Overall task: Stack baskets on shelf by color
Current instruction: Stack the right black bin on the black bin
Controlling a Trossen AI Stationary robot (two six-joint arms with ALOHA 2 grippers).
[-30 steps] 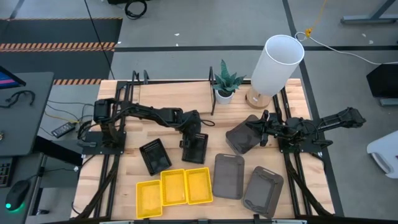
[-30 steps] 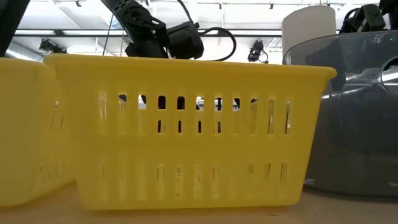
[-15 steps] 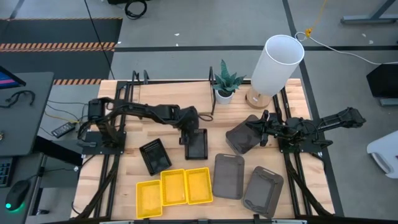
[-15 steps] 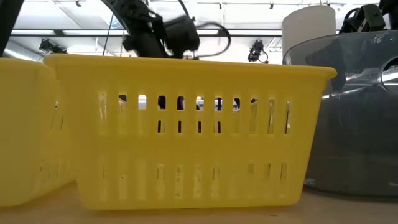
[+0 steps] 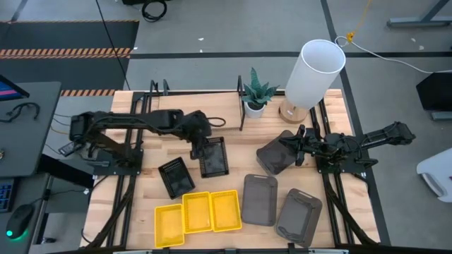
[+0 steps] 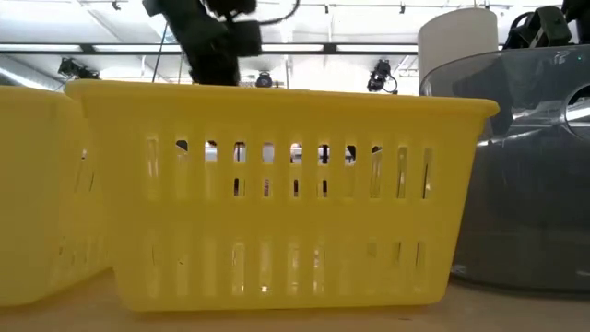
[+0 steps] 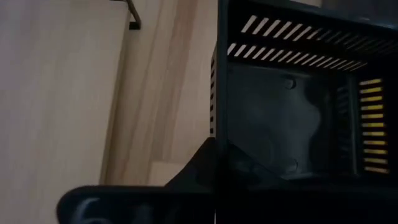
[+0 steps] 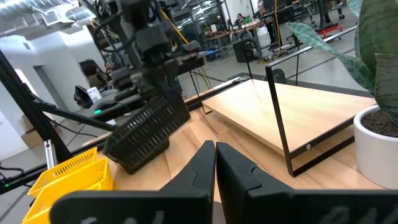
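My left gripper is shut on a black perforated basket, near the shelf's front edge. The basket also shows in the right wrist view, under the left arm. A second black basket lies flat on the table. Three yellow baskets stand in a row at the near edge, and two grey baskets lie beside them. A third grey basket sits tilted by my right gripper, which is shut. Whether it touches that basket cannot be told. The shelf is bare. My left gripper holds the black basket by the rim of one side wall, near a corner. One finger seems to be inside the basket and one outside. The fingers come from above and from the table's left. The basket hangs tilted below them, lifted clear of the table.
A white plant pot stands by the shelf's right end rail, with a tall white lamp to its right. The low view is filled by a yellow basket and a grey one. Bare tabletop lies left of the black baskets.
My left gripper has risen and swung toward the table's left. It has carried the black basket up off the table and a little toward the shelf. The basket has turned and now hangs tilted. My right arm has kept still.
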